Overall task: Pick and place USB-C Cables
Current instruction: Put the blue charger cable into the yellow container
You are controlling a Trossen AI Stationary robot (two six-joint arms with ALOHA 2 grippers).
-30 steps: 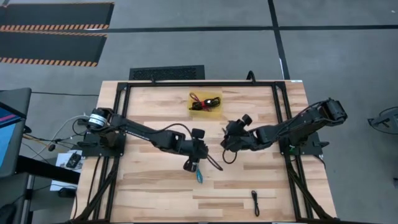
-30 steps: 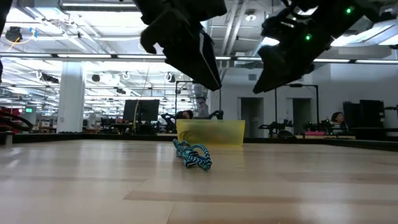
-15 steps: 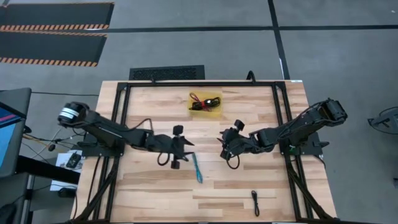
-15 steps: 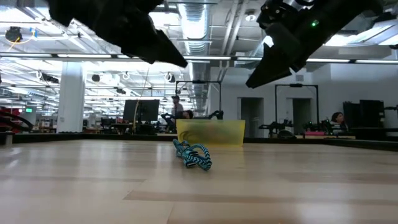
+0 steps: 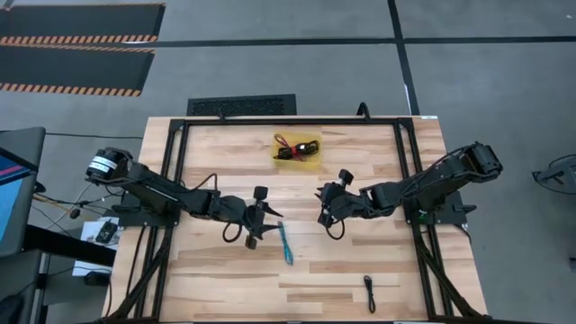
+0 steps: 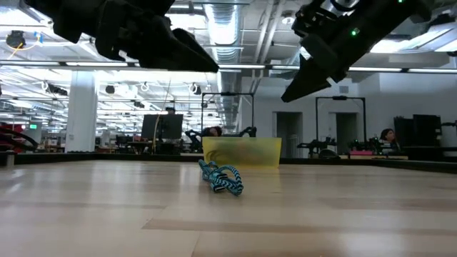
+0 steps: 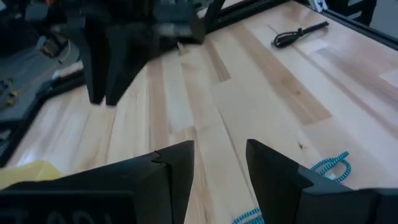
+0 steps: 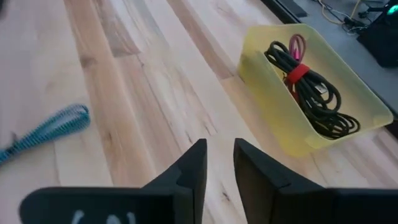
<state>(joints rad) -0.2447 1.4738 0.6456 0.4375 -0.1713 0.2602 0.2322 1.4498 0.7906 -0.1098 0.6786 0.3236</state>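
Observation:
A light blue USB-C cable (image 5: pixel 285 243) lies stretched out flat on the wooden table (image 5: pixel 207 171), also seen in the low view (image 6: pixel 221 178) and past my left fingers (image 7: pixel 329 163). My left gripper (image 5: pixel 268 219) hovers open just left of it, with nothing between its fingers (image 7: pixel 177 165). My right gripper (image 5: pixel 321 205) hovers to the cable's far right; its fingers (image 8: pixel 194 163) stand a narrow gap apart around nothing. A black cable (image 5: pixel 370 292) lies near the table's front edge. Dark and red cables lie coiled in a yellow bin (image 5: pixel 298 148).
The yellow bin (image 8: pixel 311 93) stands at the table's far middle. A black frame (image 5: pixel 171 180) runs along the table's left, right and far sides. Bare wood lies between the blue cable and the black cable (image 7: pixel 298 34). Both grippers hang above the table in the low view.
My left gripper has drawn back from over the blue cable toward the table's left edge, which uncovers the cable's full length. The cable itself has stayed where it was. My right gripper has shifted a little toward the table's middle.

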